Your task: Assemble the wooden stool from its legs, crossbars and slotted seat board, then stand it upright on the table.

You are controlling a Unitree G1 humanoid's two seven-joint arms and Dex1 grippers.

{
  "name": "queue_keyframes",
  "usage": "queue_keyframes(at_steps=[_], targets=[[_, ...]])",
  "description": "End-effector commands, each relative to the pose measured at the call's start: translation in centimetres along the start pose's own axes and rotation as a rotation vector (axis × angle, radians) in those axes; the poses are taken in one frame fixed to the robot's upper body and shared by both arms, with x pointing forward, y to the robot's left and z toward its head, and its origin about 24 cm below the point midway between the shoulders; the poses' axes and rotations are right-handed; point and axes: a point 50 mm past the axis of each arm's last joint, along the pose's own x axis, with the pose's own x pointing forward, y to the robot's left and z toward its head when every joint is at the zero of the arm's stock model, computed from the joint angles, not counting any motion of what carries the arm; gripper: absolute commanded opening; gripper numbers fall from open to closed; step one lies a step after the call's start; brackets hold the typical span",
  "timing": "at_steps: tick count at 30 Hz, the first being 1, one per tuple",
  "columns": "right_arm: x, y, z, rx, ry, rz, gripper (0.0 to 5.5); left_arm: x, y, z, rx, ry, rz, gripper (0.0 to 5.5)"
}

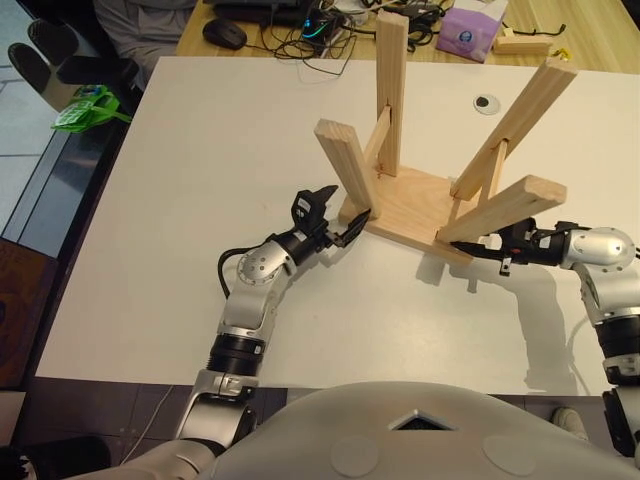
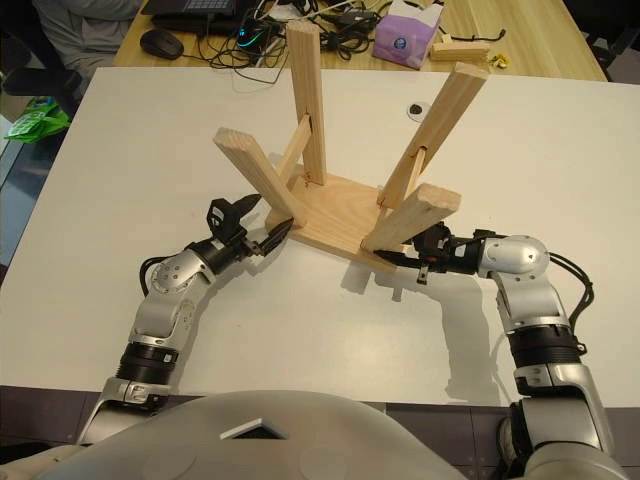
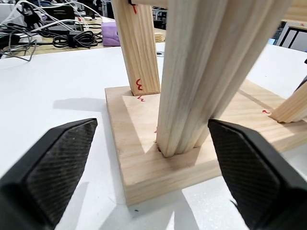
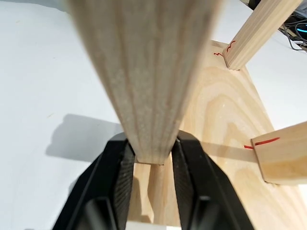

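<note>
Right pincer (image 2: 400, 256) around stool leg (image 2: 415, 212); mouse (image 2: 160, 42), cables (image 2: 265, 35), tissue box (image 2: 407, 32) behind.

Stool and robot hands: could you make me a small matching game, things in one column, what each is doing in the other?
1 left gripper
2 right gripper
3 seat board
4 tissue box

A flat on the table, legs up
B open around the left near leg
C on the desk behind
D shut on the right near leg

Pairs: 1-B, 2-D, 3-A, 4-C
</note>
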Motion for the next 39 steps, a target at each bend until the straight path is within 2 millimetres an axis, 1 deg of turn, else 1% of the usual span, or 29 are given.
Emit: queue_keyframes(at_steps=[1, 2, 3, 5, 7, 10, 11, 14, 17, 19, 22, 24, 26, 30, 33, 39], targets=[[-1.0, 0.5, -1.4, 0.01, 0.131, 0.063, 1.04, -0.4, 0.4, 0.0, 0.013, 0.012, 0.014, 4.31], [-1.1, 0.4, -1.5, 0.006, 0.147, 0.073, 1.41, -0.3, 0.4, 0.1, 0.015, 0.013, 0.012, 4.31], [-1.3, 0.5, -1.6, 0.006, 0.162, 0.077, 1.5, -0.3, 0.5, 0.1, 0.018, 0.013, 0.01, 4.31], [-1.7, 0.5, -2.0, 0.01, 0.195, 0.078, 1.88, -0.2, 0.5, 0.1, 0.022, 0.016, 0.007, 4.31], [-2.5, 0.6, -2.4, 0.076, 0.223, 0.077, 2.18, -0.2, 0.5, 0.0, 0.024, 0.02, 0.005, 4.31], [-3.8, -0.2, -2.5, 0.083, 0.235, 0.019, 2.64, -0.5, 0.5, -0.3, 0.021, 0.03, 0.006, 4.31], [-4.6, -0.7, -2.5, 0.084, 0.244, -0.016, 2.78, -0.8, 0.4, -0.4, 0.018, 0.037, 0.003, 4.31], [-6.7, -1.2, -2.4, 0.117, 0.274, -0.061, 2.78, -1.9, 0.3, -1.0, 0.015, 0.072, -0.011, 4.31], [-7.8, -0.7, -2.7, 0.153, 0.296, -0.081, 2.78, -2.9, 0.8, -1.6, 0.035, 0.115, 0.025, 4.31], [-8.1, -0.3, -3.1, 0.155, 0.322, -0.104, 2.54, -3.6, 1.8, -2.2, 0.07, 0.168, 0.104, 4.31], [-8.0, 0.1, -3.9, 0.137, 0.339, -0.163, 1.98, -4.5, 3.6, -3.3, 0.123, 0.259, 0.242, 3.79], [-7.5, 0.6, -4.3, 0.136, 0.338, -0.174, 1.57, -4.3, 3.8, -3.7, 0.167, 0.299, 0.25, 3.45], [-6.9, 1.2, -4.8, 0.152, 0.335, -0.182, 1.26, -3.4, 2.9, -3.9, 0.178, 0.308, 0.196, 3.19], [-5.7, 2.4, -5.4, 0.187, 0.308, -0.194, 0.47, -1.3, 0.9, -3.8, 0.182, 0.282, 0.099, 2.45], [-5.0, 2.6, -5.3, 0.197, 0.286, -0.205, 0.0, -1.0, -0.3, -3.8, 0.167, 0.28, 0.02, 1.98], [-4.0, 2.6, -5.0, 0.192, 0.266, -0.191, 0.0, -1.4, -0.8, -4.1, 0.151, 0.291, -0.009, 1.26]])
